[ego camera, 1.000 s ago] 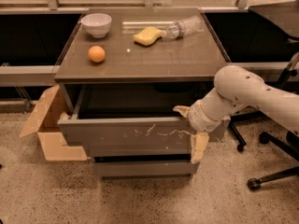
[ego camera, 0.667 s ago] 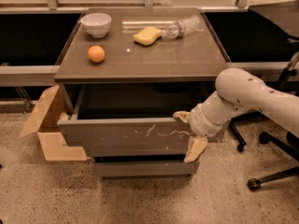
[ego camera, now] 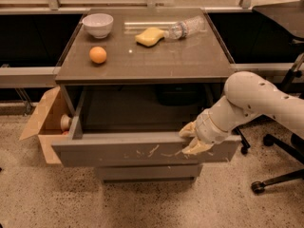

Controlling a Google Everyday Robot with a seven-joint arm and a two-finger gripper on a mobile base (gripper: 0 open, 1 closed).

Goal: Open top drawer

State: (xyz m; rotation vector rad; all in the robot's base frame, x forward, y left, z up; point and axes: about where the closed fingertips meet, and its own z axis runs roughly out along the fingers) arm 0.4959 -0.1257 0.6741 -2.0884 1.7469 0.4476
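The top drawer (ego camera: 118,152) is a wide grey-brown front with white scratch marks. It stands pulled well out from the cabinet, and its inside looks dark, with a black object at the back right. My gripper (ego camera: 191,139) is at the right part of the drawer front's top edge. One finger (ego camera: 187,130) is inside the drawer and the other finger (ego camera: 197,148) lies against the outer face, so it clamps the front panel. My white arm reaches in from the right.
The cabinet top (ego camera: 190,61) holds a white bowl (ego camera: 98,24), an orange (ego camera: 98,55), a yellow sponge (ego camera: 149,36) and a plastic bottle (ego camera: 186,27) lying on its side. A lower drawer front (ego camera: 147,173) is closed. An open cardboard box (ego camera: 42,122) stands at the left and an office chair base (ego camera: 278,179) at the right.
The top drawer has slid further out toward the camera, and my gripper has moved with it, still on the front's top edge.
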